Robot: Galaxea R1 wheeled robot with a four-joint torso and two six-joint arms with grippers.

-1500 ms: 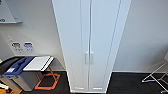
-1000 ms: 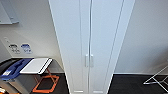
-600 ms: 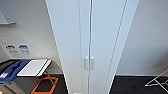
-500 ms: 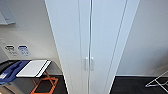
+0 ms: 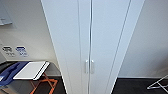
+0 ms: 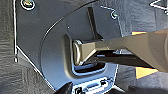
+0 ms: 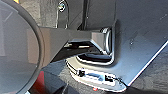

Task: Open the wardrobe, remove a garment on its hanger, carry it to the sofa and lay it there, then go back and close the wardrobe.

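Observation:
The wardrobe (image 5: 92,37) stands right in front of me in the head view, tall and white, both doors shut along the middle seam. Its two small vertical handles (image 5: 89,66) sit side by side at the seam, low in the picture. The garment, the hanger and the sofa are hidden from me. The two wrist views look down on the robot's own dark base plate and jointed bars over dark carpet.
At the lower left stands a folding table (image 5: 31,70) with a white top and orange legs, and a blue object (image 5: 10,72) lies beside it. A white wire rack (image 5: 158,83) stands on the dark floor at the lower right. Pale walls flank the wardrobe.
The whole head view has shifted: the wardrobe has grown larger and its handles have moved lower in the picture, so the camera has moved nearer to it.

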